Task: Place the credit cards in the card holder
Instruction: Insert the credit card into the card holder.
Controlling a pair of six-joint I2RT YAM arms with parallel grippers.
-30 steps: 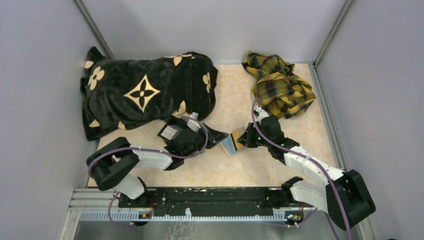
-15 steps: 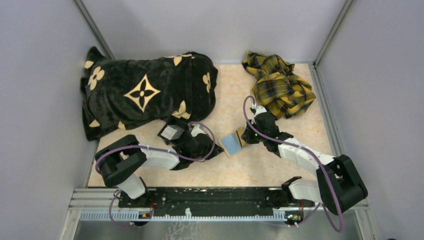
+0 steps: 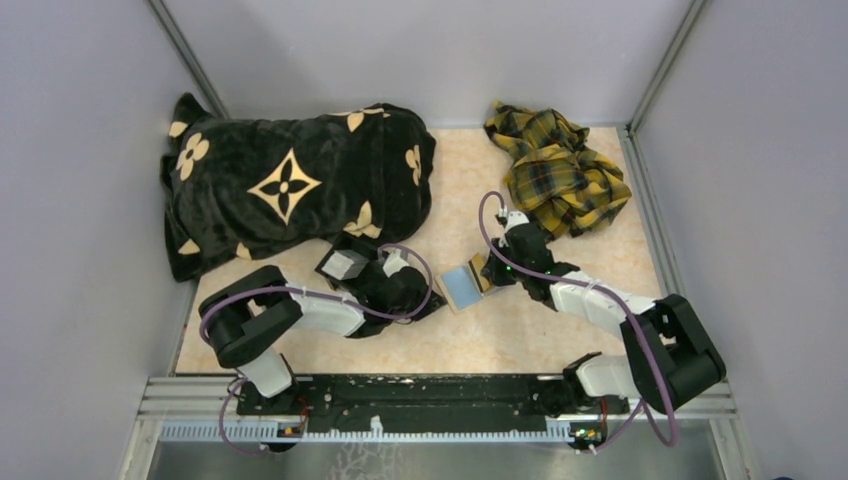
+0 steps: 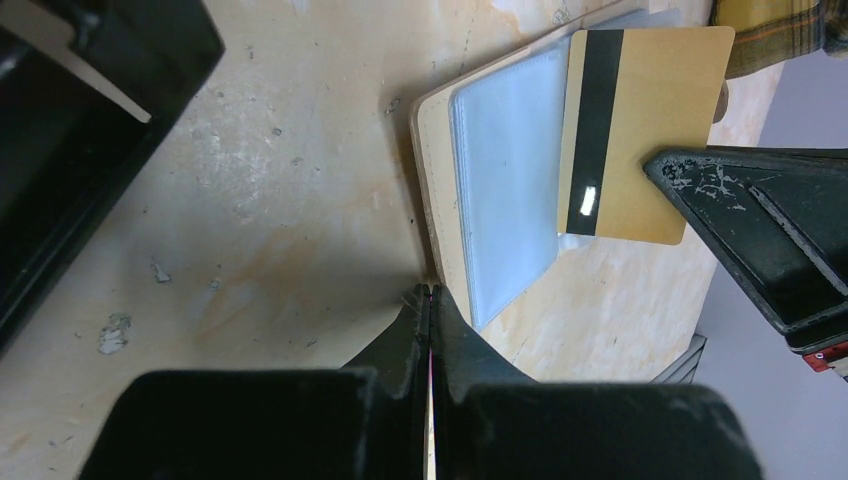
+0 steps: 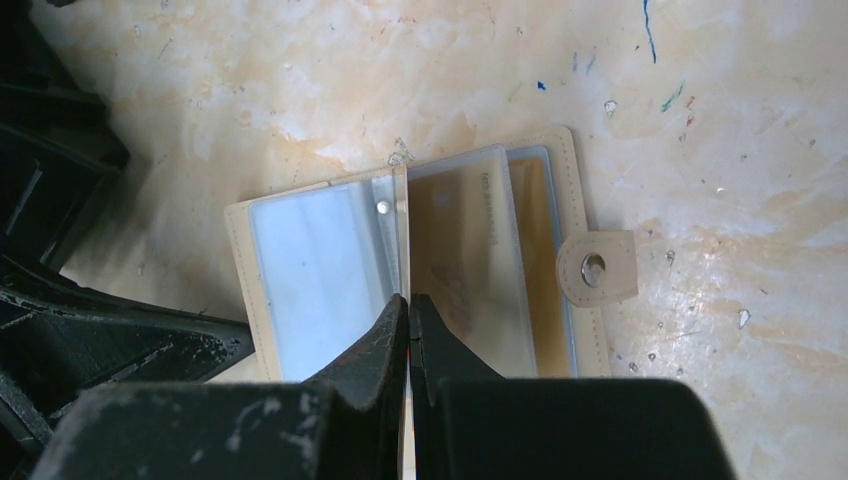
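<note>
The small tan-beige folding card holder (image 5: pixel 320 270) lies opened flat on the beige marbled table (image 3: pixel 500 335), roughly mid-table, between my two arms. Its clear plastic sleeves face up, and its little closing tab with a metal snap (image 5: pixel 596 268) sticks out from the edge away from the left arm. Over the tab-side half of the holder I can see a gold credit card with a black magnetic stripe (image 4: pixel 650 130). It is lifted a bit above the sleeves and casts a shadow on them. My right gripper (image 5: pixel 408 305) has its fingers pressed together on that card's edge, right above the fold of the holder. From the right wrist view the card slants off towards the tab side, and I cannot tell whether its far edge has entered a sleeve. My left gripper (image 4: pixel 430 292) is low over the table with its fingers pressed tight together and nothing visible between them. Its tips sit just at the near edge of the holder's other half; I cannot tell whether they actually bear on it. Just beside the left arm, on the side away from the holder, sits a black rectangular tray (image 4: pixel 170 50). Behind that, a black plush blanket with tan flower motifs (image 3: pixel 290 185) covers the far left of the table. A crumpled yellow-and-black plaid cloth (image 3: pixel 560 175) is bunched in the far right corner, well apart from the holder.
</note>
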